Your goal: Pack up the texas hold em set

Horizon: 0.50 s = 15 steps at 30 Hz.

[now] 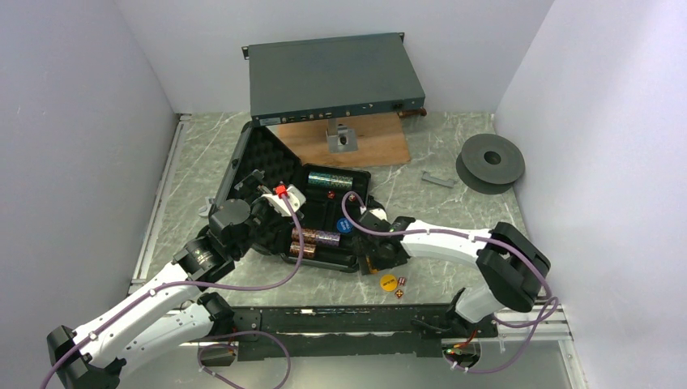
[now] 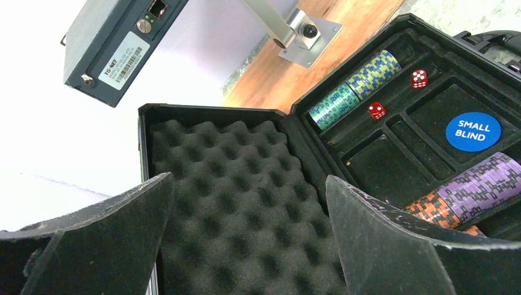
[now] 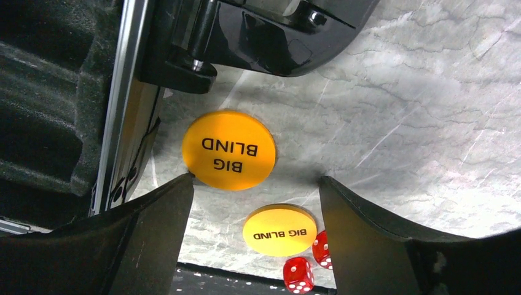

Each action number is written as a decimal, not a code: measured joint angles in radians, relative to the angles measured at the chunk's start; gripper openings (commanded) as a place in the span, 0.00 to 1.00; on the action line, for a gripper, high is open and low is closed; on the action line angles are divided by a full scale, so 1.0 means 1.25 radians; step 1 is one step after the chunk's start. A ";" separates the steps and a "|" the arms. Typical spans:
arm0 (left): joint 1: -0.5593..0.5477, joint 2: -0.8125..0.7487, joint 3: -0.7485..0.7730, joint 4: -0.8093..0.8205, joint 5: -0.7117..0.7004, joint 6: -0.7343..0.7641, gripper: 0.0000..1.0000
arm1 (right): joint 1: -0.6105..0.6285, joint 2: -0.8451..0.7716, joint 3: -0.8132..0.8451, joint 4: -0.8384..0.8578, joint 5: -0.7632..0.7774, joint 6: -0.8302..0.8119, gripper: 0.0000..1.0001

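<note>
While both claws are hanging released, left gripper (image 2: 249, 178) over the foam-lidded black hard case (image 1: 263, 158) mid-table, the right gripper (image 3: 256, 179) is crowding its five-o'clock edge, hiding an orange round disc (image 3: 228, 149) from overhead.

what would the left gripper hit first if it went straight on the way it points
Probably the foam-lined case lid, lying open dead ahead of the left gripper, whose jaws stand wide; how near it is remains unclear.
</note>
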 measured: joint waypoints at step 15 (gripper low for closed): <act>0.000 0.002 0.000 0.000 0.000 0.004 1.00 | -0.009 -0.078 -0.076 0.126 0.011 0.002 0.73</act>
